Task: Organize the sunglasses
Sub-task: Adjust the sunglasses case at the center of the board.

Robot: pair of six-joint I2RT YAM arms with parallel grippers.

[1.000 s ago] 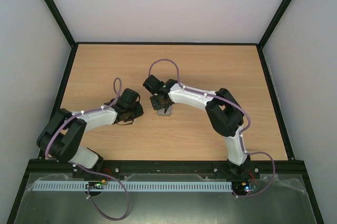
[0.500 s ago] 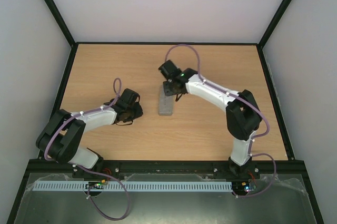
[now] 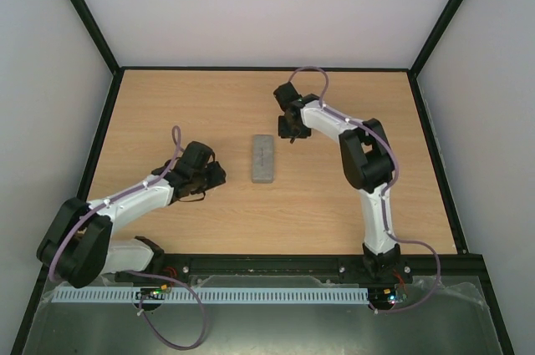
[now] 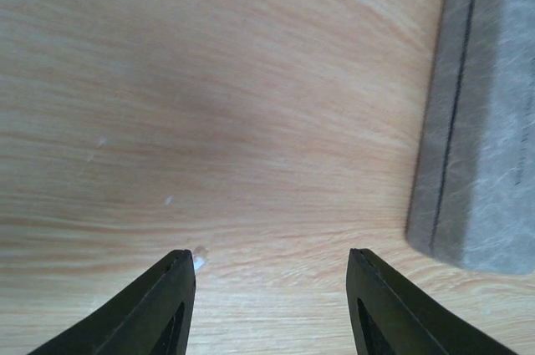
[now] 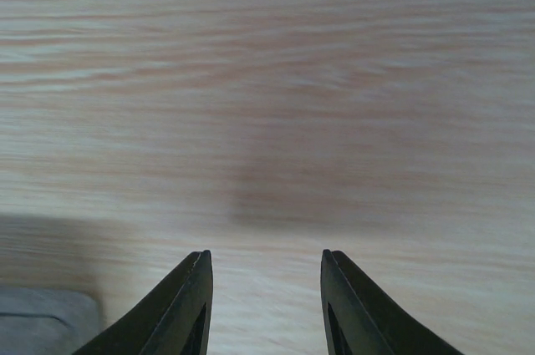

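The grey rectangular case (image 3: 263, 159) lies shut, flat on the wooden table (image 3: 209, 104) near the middle. The sunglasses do not show in any view. My left gripper (image 3: 217, 176) is open and empty, low over the table just left of the case. In the left wrist view (image 4: 272, 263) it has bare wood between its fingers and the case (image 4: 476, 121) at the right edge. My right gripper (image 3: 291, 131) is open and empty, behind and right of the case. In the right wrist view (image 5: 266, 259) a corner of the case (image 5: 42, 322) shows at the bottom left.
A black frame rail (image 3: 267, 68) runs along the table's far edge, with white walls on three sides. The arm bases (image 3: 251, 267) stand at the near edge. A small pale speck (image 4: 199, 261) lies on the wood by my left finger.
My right gripper has lifted off the case and swung back and to the right, leaving the case uncovered. My left arm has drawn slightly left and stretched out.
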